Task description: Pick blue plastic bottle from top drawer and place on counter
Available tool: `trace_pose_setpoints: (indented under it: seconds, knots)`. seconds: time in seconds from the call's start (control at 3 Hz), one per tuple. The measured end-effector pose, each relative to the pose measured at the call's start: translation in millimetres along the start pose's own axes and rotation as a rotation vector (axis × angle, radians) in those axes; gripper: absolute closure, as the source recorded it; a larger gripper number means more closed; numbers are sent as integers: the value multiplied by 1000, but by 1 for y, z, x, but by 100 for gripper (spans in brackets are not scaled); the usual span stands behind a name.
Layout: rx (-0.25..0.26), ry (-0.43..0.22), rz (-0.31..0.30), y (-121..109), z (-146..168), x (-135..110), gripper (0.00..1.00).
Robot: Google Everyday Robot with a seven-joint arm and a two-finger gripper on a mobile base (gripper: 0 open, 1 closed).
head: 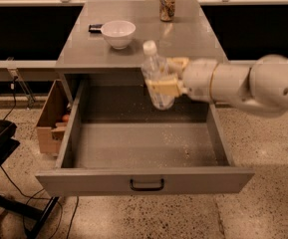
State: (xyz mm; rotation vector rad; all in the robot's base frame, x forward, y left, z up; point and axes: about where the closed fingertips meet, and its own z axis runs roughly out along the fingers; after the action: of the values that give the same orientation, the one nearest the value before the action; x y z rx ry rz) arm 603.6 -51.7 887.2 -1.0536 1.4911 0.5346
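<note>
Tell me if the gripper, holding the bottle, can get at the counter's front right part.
Probably yes. The gripper holds the blue plastic bottle above the open top drawer, by the front edge of the counter. The white bowl sits left, the can at the back; nothing seems to bar that part.

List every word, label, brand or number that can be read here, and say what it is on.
No text can be read in this view.
The blue plastic bottle, held by the pincer above the open top drawer: label band too blurred to read.
The brownish can at the back of the counter: pattern shows, lettering too blurred.
The white bowl: no markings seen.
</note>
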Motion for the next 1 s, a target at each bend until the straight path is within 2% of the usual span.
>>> trace_pose_setpoints:
  seconds: [0.33,0.67,1.0]
  knots:
    - [106,-26,-55,-36,-11,-81,100]
    - [223,-82,-48,-95,-12,-128,100]
    - [333,-122,-24,-163,-2,-160,100]
